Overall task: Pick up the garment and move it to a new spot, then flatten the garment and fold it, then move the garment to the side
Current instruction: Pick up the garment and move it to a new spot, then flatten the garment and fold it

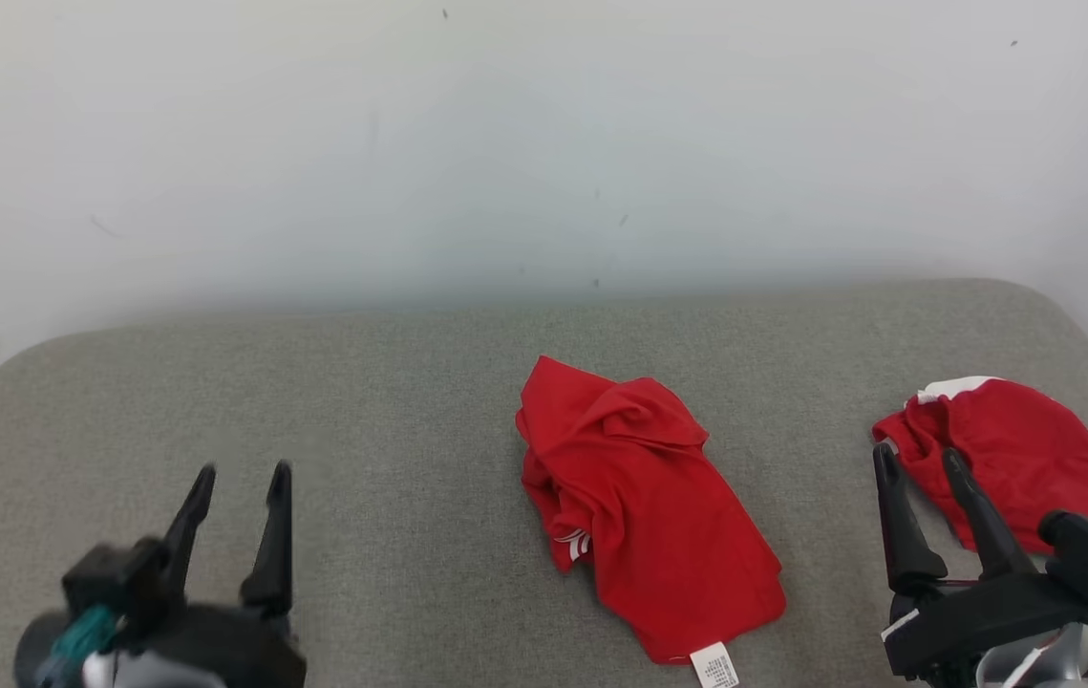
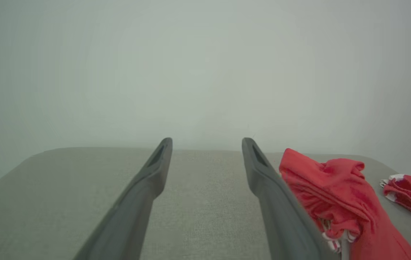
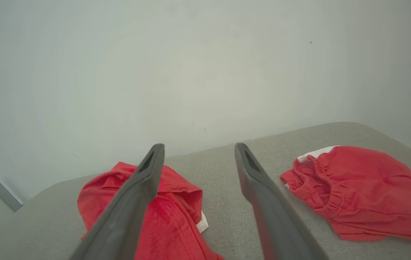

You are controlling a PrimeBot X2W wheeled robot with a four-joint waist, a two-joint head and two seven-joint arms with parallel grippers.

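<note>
While both arms hang low over the grey padded surface (image 1: 391,401), we see the left gripper (image 1: 245,470) at the lower left of the head view, its two dark fingers spread apart above bare grey fabric. Our left wrist view looks along that same gripper (image 2: 207,141) toward the pale wall (image 2: 205,65), the jaws wide.

We find the crumpled red garment (image 1: 644,506) lying near the middle of the surface, slightly toward our right and well apart from the left gripper. Its far end is bunched into folds, its near end lies flatter, and a white label (image 1: 715,666) sticks out at the near edge. In the left wrist view this garment (image 2: 331,187) sits just beside the right-hand finger.

Our right gripper (image 1: 918,454) stands at the lower right, its jaws likewise apart and clamped on no cloth. Its fingertips point at the edge of a second red garment (image 1: 1012,459) with a white trim, which lies near the surface's right end. From the right wrist, the gripper (image 3: 199,146) aims between the crumpled garment (image 3: 176,224) and the second one (image 3: 364,191).
</note>
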